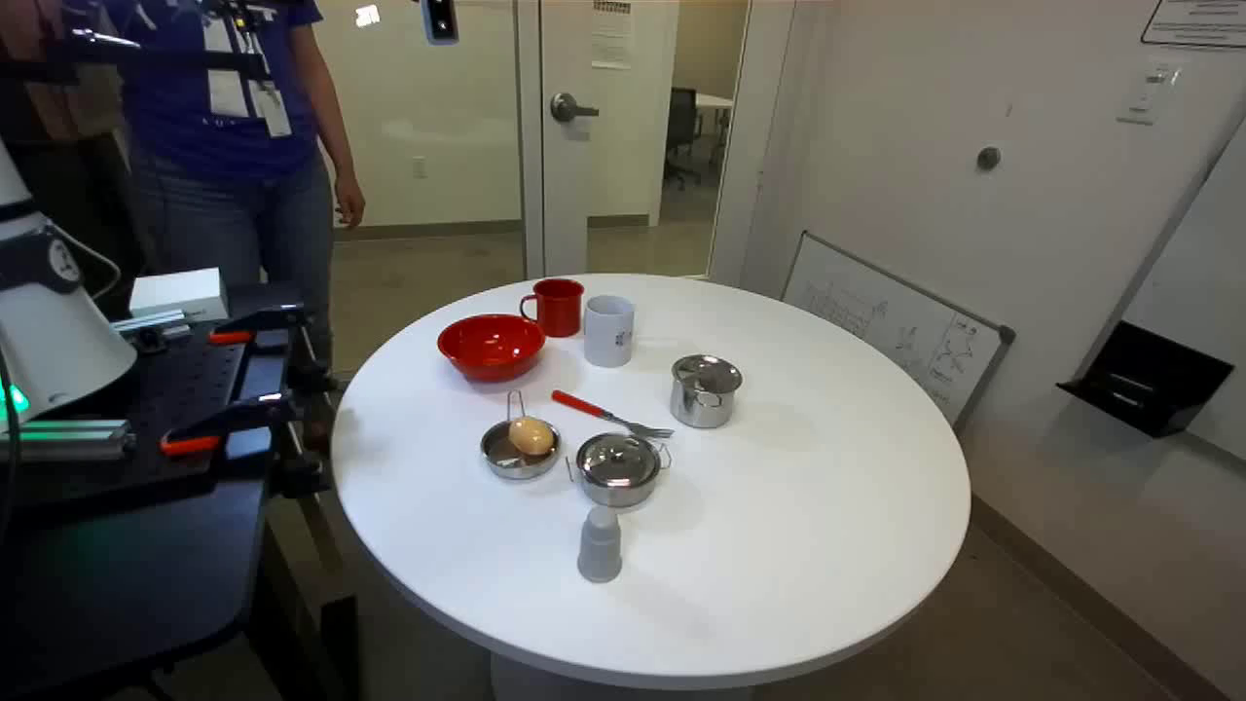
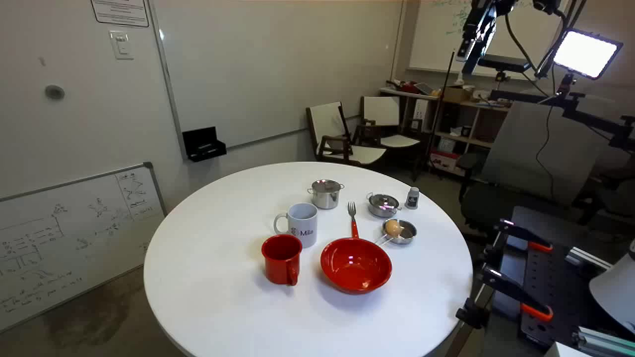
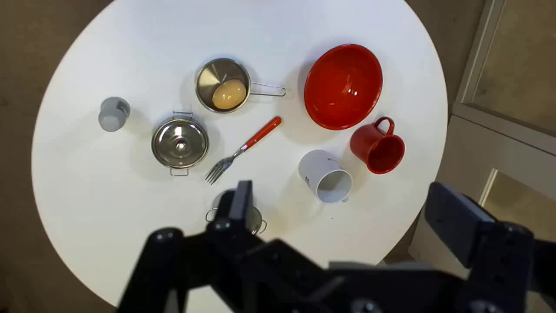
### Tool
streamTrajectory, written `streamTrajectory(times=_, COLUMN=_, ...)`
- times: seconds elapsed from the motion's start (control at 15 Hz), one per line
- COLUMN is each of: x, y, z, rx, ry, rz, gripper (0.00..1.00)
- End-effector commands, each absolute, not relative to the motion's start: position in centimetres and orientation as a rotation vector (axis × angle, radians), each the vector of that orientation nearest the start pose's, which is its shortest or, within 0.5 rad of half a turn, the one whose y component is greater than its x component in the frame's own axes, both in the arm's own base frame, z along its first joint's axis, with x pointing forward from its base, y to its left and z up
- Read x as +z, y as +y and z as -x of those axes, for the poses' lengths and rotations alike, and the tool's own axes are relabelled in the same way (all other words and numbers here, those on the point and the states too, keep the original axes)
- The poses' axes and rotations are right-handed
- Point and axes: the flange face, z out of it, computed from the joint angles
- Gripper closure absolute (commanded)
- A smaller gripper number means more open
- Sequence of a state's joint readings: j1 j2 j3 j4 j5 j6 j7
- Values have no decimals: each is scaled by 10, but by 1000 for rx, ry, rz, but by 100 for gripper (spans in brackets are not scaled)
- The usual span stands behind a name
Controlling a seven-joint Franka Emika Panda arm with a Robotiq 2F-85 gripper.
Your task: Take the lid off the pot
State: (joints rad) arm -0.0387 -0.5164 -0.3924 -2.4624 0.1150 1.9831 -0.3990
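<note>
Pincer: spread wide | lid: on taller steel pot | pot: near fork

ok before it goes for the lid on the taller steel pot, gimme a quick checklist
1. End effector open: ok, jaws wide apart.
2. End effector free of load: ok, nothing held.
3. Lid on the taller steel pot: ok.
4. End effector lined up with the lid: not ok, pot shows behind one jaw in the wrist view.
5. Pot clear of the red-handled fork and white mug: ok, neither touches it.
6. Lid loose enough to lift: cannot tell.
</note>
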Motion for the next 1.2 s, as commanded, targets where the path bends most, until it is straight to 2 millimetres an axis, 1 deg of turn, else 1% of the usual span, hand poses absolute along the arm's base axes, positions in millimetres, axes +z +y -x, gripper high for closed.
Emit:
streamTrajectory(times=0.0, x=467, y=-167, z=-364, rx=-161, ry=45, rz=2863, gripper=0)
streamTrajectory(times=0.2, x=447, y=-170, z=-378, rx=-118, ry=-31, rz=2870, gripper=0)
streamTrajectory(times=0.47, x=404, y=-174, z=-403, rx=-10, ry=-152, rz=2887, gripper=0)
streamTrajectory(times=0.73, x=367, y=-167, z=-434, rx=58, ry=-214, rz=2933, gripper=0)
streamTrajectory(times=0.93, x=345, y=-160, z=-457, rx=73, ry=-225, rz=2990, gripper=0)
streamTrajectory(times=1.13, x=328, y=-159, z=-476, rx=1, ry=-144, rz=3056, gripper=0)
